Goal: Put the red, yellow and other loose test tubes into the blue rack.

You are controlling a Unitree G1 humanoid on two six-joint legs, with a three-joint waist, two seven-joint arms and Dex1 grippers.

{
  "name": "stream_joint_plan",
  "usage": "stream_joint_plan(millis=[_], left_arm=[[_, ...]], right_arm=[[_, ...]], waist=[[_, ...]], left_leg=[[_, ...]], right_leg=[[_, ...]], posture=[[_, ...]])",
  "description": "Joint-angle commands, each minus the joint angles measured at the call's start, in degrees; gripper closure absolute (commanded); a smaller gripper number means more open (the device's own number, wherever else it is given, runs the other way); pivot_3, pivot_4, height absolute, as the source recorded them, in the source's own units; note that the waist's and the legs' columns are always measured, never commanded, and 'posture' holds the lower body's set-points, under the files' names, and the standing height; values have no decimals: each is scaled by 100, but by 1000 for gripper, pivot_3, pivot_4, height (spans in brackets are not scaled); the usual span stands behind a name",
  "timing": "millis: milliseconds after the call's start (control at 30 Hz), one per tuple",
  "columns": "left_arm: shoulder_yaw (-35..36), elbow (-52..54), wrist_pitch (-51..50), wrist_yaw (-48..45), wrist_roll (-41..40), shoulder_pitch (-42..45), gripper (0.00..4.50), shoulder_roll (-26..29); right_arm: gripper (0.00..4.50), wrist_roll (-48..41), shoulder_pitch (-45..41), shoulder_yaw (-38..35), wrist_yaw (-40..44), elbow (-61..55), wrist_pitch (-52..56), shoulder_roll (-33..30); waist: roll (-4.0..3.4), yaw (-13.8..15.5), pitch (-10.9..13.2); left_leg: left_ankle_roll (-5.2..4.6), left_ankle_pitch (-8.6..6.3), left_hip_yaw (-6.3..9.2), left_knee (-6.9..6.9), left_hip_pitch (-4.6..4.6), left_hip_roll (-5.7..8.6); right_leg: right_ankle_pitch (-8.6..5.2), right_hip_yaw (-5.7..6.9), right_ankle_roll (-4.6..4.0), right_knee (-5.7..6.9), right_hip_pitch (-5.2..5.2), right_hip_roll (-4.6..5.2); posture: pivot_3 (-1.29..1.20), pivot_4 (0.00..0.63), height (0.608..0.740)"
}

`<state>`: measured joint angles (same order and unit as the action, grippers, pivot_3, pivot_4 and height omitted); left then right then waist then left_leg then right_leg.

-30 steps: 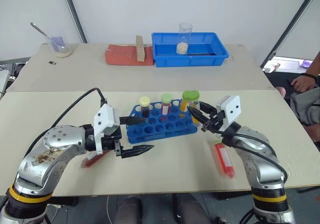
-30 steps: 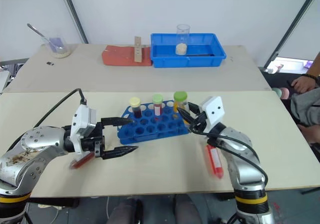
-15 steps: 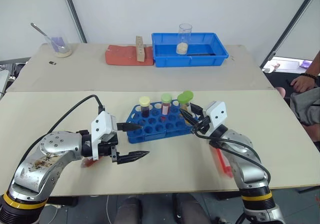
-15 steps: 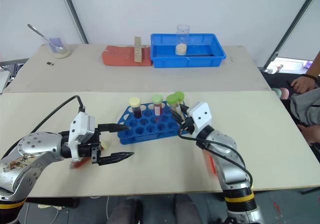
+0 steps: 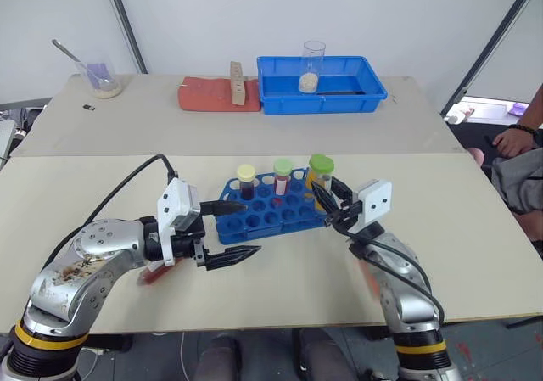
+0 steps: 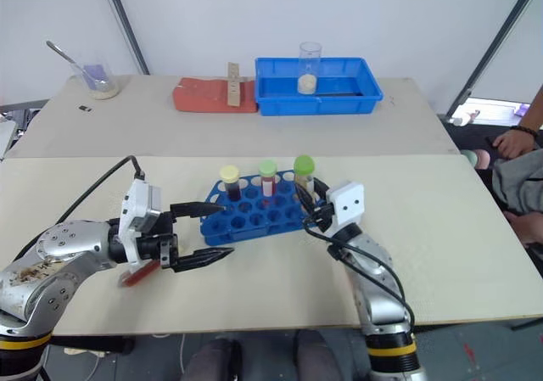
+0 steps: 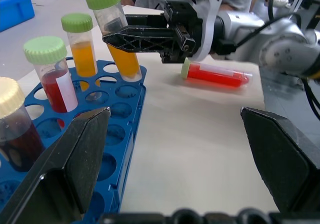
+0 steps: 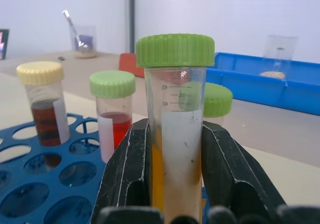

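Right tool [image 5: 329, 201] clamps the yellow tube [image 8: 176, 134]; left tool [image 5: 232, 230] gapes wide.

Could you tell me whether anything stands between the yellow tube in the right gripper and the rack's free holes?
Nothing visible does. The right gripper holds the yellow tube at the blue rack's right end, beside another green-capped tube; empty holes lie in front.

Left gripper [image 5: 231, 230] open, right gripper [image 5: 327, 198] clamped

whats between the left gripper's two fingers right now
Nothing held: in the left wrist view the left gripper stands open over bare table, beside the blue rack.
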<state>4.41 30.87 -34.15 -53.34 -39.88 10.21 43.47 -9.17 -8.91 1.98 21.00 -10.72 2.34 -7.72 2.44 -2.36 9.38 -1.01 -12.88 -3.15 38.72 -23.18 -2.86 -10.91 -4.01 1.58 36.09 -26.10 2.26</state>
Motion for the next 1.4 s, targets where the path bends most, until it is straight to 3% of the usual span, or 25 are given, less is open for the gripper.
stream_joint_plan(millis=[33, 367, 433, 667, 867, 1033, 1233, 1400], left_arm=[[16, 144, -60, 110, -143, 168, 0, -70], [-144, 167, -189, 216, -214, 374, 0, -165], [-182, 175, -189, 229, -184, 403, 0, -172], [-588, 254, -216, 362, 237, 547, 0, -79], [-725, 393, -92, 270, 500, 440, 0, 45], [-773, 363, 184, -118, 662, 284, 0, 243], [-828, 354, 404, -547, 733, 129, 0, 417], [-962, 340, 571, -787, 800, 111, 0, 397]], right_arm=[[3531, 43, 122, -52, -259, 36, -259, 163], [3531, 141, 337, 85, -330, 201, -528, 240], [2462, 112, 408, 68, -248, 111, -448, 118], [170, 180, 635, 55, -51, -603, 439, -575], [170, -695, 1554, -661, 540, -2825, 2435, -1956], [170, -1733, 1637, -1608, 352, -4168, 5282, -2838], [170, -2295, 296, -2160, 100, -4103, 8762, -2906], [170, -2740, -26, -1922, -215, -3262, 9016, -3300]], waist=[[0, 2, 0], [0, -5, 0], [0, -1, 0], [0, -4, 0], [-1, 60, 0], [0, 34, 0], [2, 17, 0], [2, 80, 0]], left_leg=[[0, 0, -1, 0, 0, 1], [0, 0, -1, 0, 1, 1], [0, 0, 0, -1, 1, 1], [0, 0, -1, -1, -1, 2], [0, -1, -2, -5, -4, 4], [1, -1, -4, -4, 7, 2], [1, -1, -1, 2, 1, 3], [-1, -2, 8, -9, -12, 8]], right_leg=[[0, -1, 0, 0, 0, 0], [-1, -1, -1, -1, 1, 0], [-2, -1, -3, -1, 1, 0], [-2, -2, -2, -2, 0, 2], [-11, -2, 0, -4, -1, 5], [-10, -2, 0, 3, 1, 4], [-12, -1, -3, -7, 1, 6], [-19, 3, -2, -20, -2, 6]], posture=[[0, 150, 740], [0, 150, 740], [0, 150, 740], [0, 150, 740], [0, 150, 740], [0, 150, 740], [0, 150, 740], [0, 150, 740]])
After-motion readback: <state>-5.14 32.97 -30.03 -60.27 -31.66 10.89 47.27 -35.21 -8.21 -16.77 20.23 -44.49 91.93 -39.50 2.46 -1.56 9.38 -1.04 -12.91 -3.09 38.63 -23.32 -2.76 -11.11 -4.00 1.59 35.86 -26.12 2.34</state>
